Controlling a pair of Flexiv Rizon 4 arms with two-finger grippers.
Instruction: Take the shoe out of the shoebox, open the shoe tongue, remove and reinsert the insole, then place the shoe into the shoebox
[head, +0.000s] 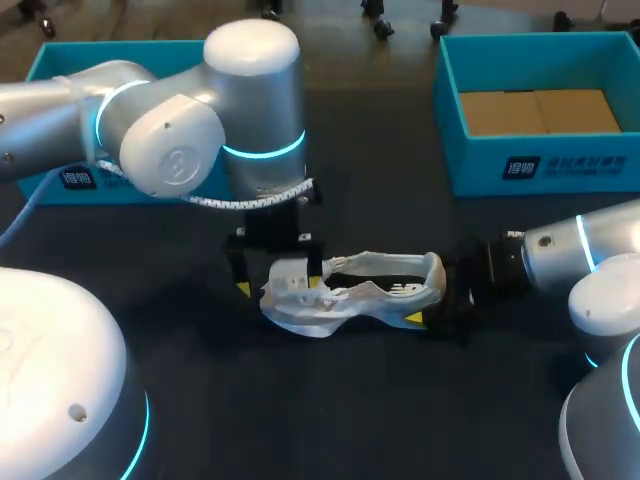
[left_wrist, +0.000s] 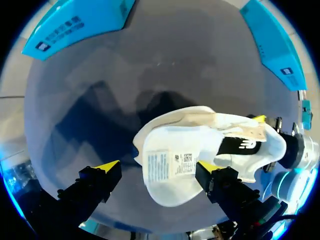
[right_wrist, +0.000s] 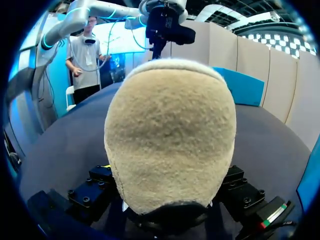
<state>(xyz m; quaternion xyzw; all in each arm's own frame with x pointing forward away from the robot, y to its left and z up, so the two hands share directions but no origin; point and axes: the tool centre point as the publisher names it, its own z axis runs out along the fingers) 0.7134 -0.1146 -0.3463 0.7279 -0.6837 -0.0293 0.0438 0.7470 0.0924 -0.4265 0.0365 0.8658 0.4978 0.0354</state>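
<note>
Got the white shoe (head: 352, 290) sitting mid-table, toe out toward nine o'clock, heel toward three, blue shoebox (head: 540, 165) off at one o'clock. Hovering over the flipped-out tongue (left_wrist: 170, 170) with the left gripper (head: 280, 285) spread wide, just one yellow fingertip (left_wrist: 208, 166) touching it. Clamping the heel (right_wrist: 170, 130) with the right gripper (right_wrist: 167, 195), apparently, fingertips mostly hidden behind the suede.

1. Head view: dim overall, dark table (head: 330, 400); cyan rings glow on left arm (head: 200, 110) and right arm (head: 560, 255).
2. Left wrist view: brighter, light from overhead; soft dark shadows on table beside white shoe (left_wrist: 175, 145).
3. Right wrist view: shoe heel lit from above, its underside in shadow.
</note>
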